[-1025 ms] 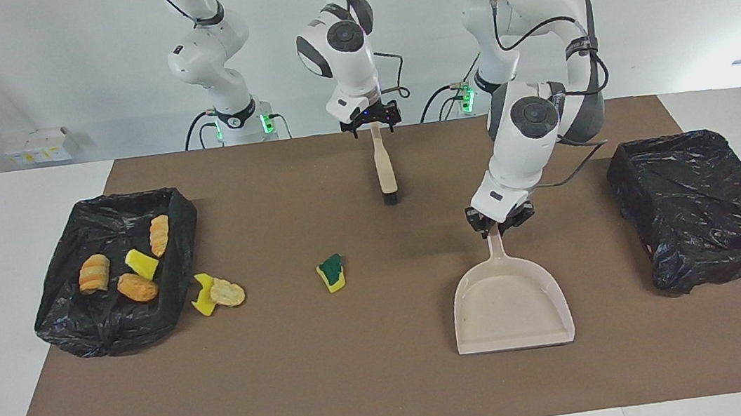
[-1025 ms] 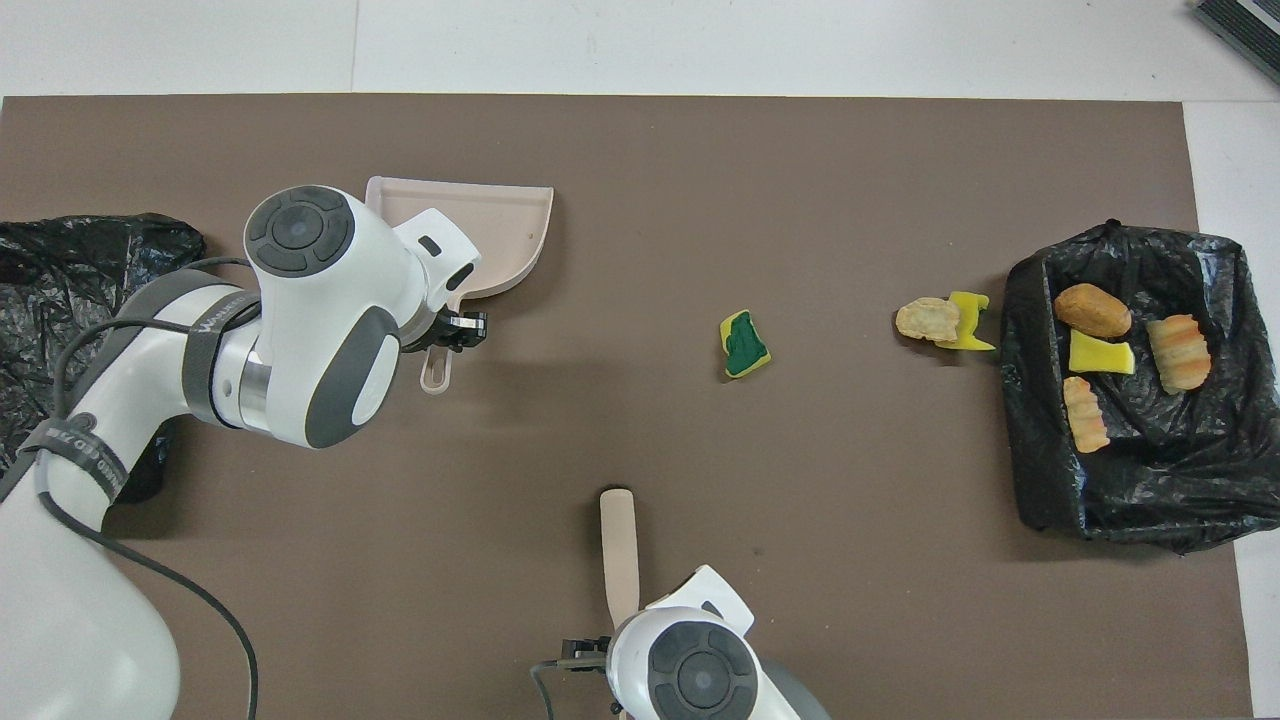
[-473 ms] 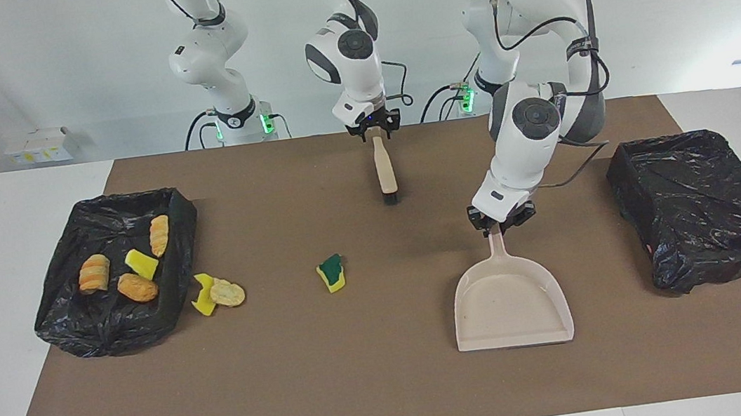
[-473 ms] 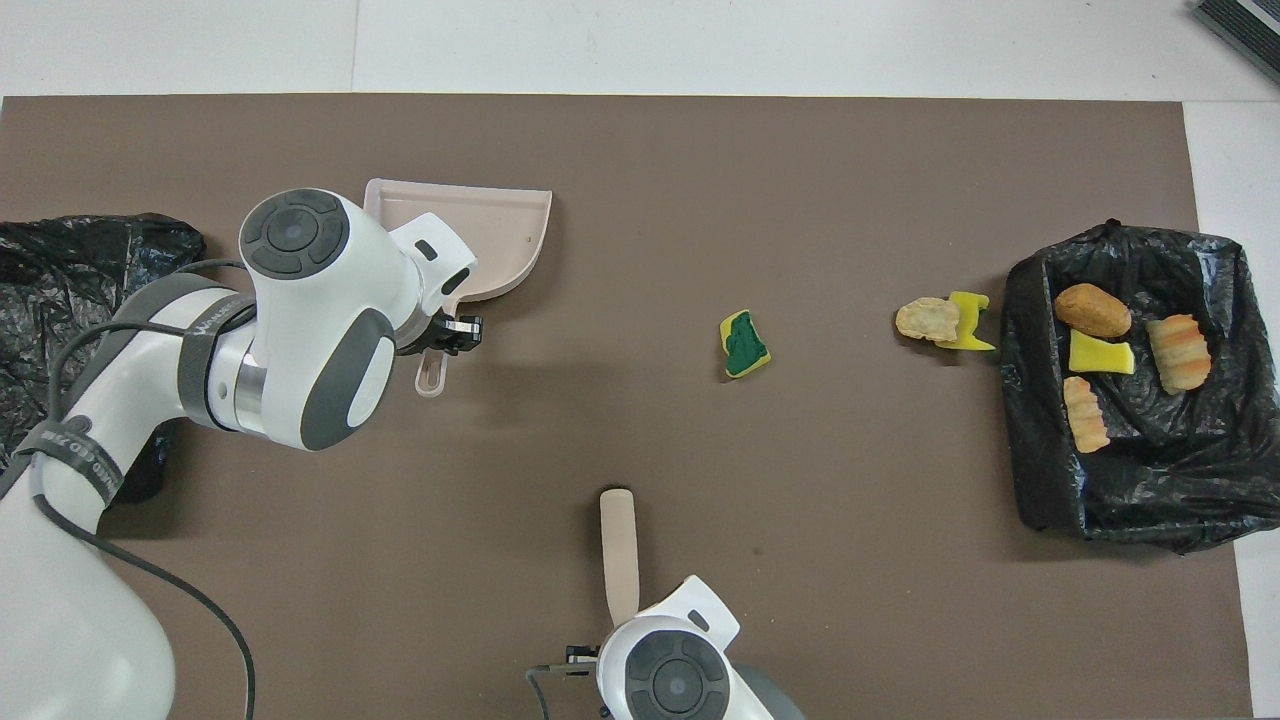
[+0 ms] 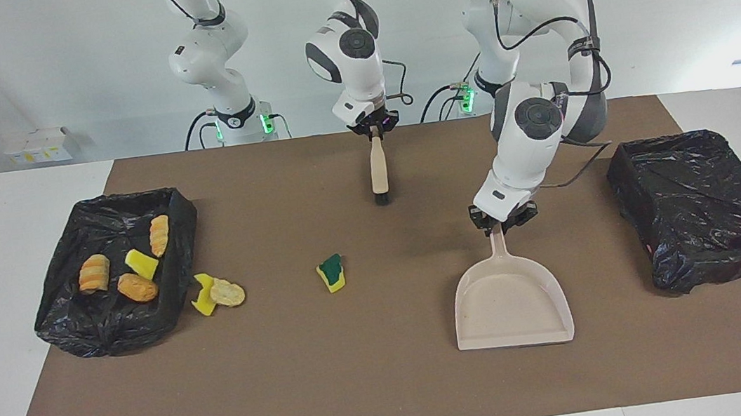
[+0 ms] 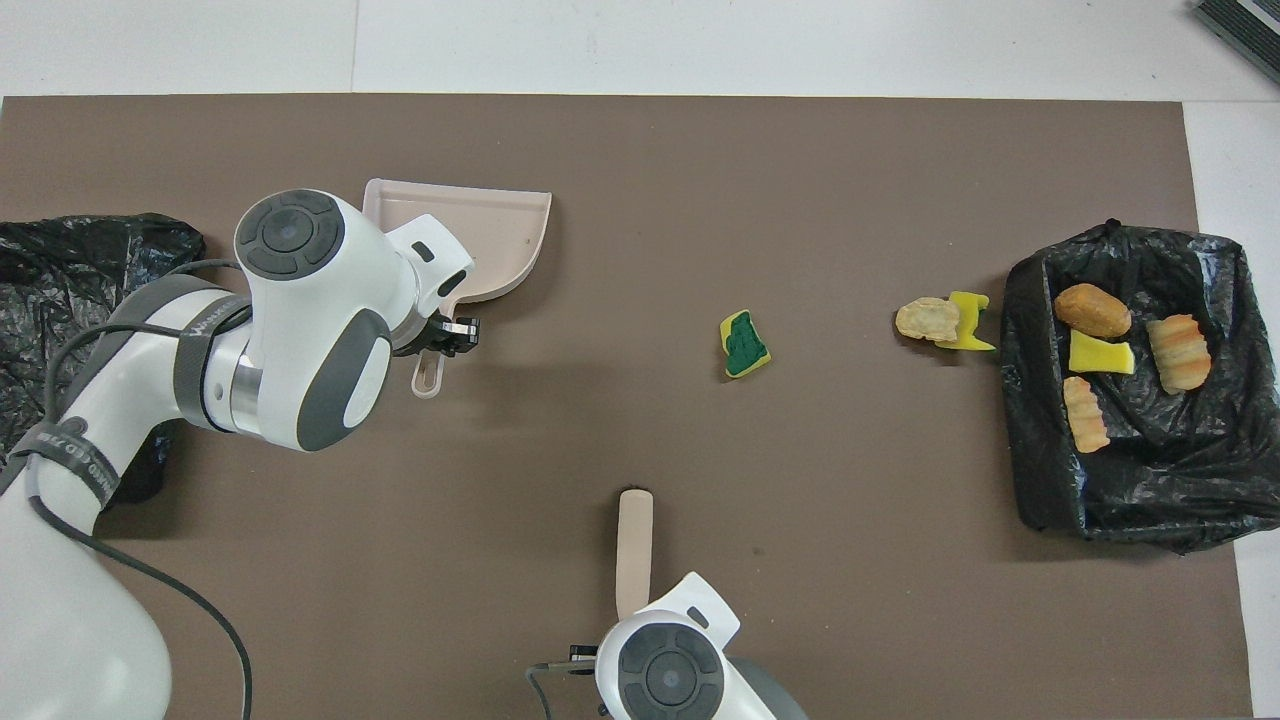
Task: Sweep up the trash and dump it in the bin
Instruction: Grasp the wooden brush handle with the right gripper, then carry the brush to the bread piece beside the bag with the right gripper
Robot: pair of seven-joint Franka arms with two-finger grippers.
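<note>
A green-and-yellow sponge [image 5: 332, 273] [image 6: 744, 345] lies mid-mat. A yellow sponge bit [image 5: 203, 293] [image 6: 972, 318] and a tan bread chunk [image 5: 228, 294] [image 6: 926, 318] lie touching each other just outside a black-bagged bin [image 5: 110, 335] [image 6: 1030, 480] at the right arm's end. That bin holds several more trash pieces. My right gripper [image 5: 373, 131] is shut on the handle end of the beige brush [image 5: 377, 168] [image 6: 634, 545], whose bristles point away from the robots. My left gripper [image 5: 501, 221] [image 6: 447, 336] is shut on the handle of the beige dustpan [image 5: 511, 304] [image 6: 490, 230].
A second black-bagged bin [image 5: 724, 263] [image 6: 60, 260] stands at the left arm's end, beside the dustpan. The brown mat [image 5: 335, 382] covers most of the white table.
My right gripper has come down and closed on the brush handle, and the brush has swung slightly toward the right arm's end. The left arm has barely shifted the dustpan.
</note>
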